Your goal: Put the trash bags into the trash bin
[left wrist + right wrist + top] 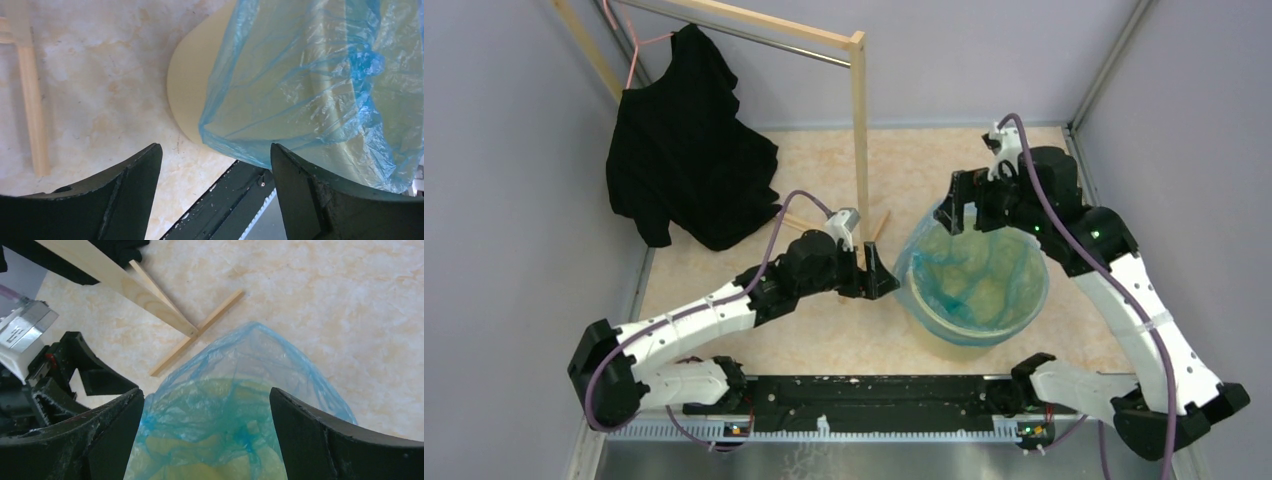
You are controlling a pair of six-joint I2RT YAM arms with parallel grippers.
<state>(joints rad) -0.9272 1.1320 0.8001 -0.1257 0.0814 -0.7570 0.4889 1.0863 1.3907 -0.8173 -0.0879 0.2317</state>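
The trash bin (1014,318) is a round pale yellow bucket standing right of centre. A thin translucent blue trash bag (969,275) lies inside it, its edge folded over the rim on the left and far sides. My left gripper (887,278) hovers just outside the bin's left rim, open and empty. In the left wrist view the bag (300,85) drapes over the bin's wall (187,90), just beyond the spread left gripper (216,200). My right gripper (954,215) is over the far rim, open. The right wrist view shows the bag (235,405) below the right gripper (207,440), untouched.
A wooden rack's post (860,140) stands just behind the left gripper, with its crossed foot (197,332) on the floor beside the bin. A black garment (686,150) hangs from the rack at the back left. Grey walls close in both sides; a black rail (874,390) runs along the near edge.
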